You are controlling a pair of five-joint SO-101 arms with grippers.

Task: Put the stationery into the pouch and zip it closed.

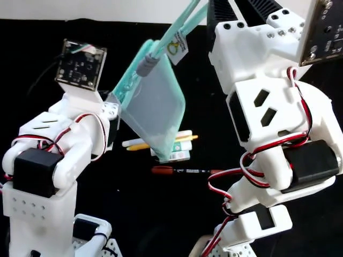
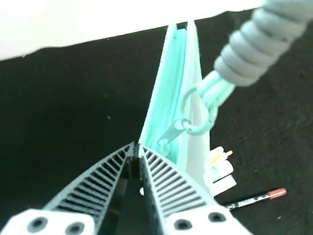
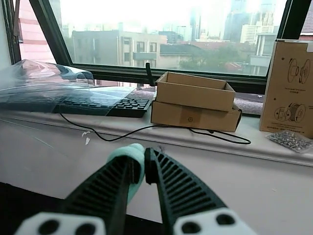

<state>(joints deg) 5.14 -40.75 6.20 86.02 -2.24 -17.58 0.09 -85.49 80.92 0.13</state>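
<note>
The teal translucent pouch [image 1: 155, 101] hangs tilted in the air above the table. My left gripper [image 2: 137, 151] is shut on the pouch's lower corner, beside the zip [image 2: 164, 107] and its ring pull [image 2: 195, 112]. A grey cord [image 1: 146, 64] and a teal strap [image 1: 182, 27] lead up from the pouch. My right gripper [image 3: 143, 164] is shut on the strap's teal end [image 3: 128, 157], high above the table. Under the pouch lie a white pen [image 1: 134, 141], a yellow pencil [image 1: 138, 146], a small white and green box [image 1: 179, 153] and a red-capped pen [image 1: 185, 171].
The table top is a black cloth [image 1: 134, 214]. The right arm's white body [image 1: 268, 134] stands close to the red-capped pen's end. Behind the table, a windowsill holds cardboard boxes [image 3: 195, 100] and a keyboard [image 3: 112, 104].
</note>
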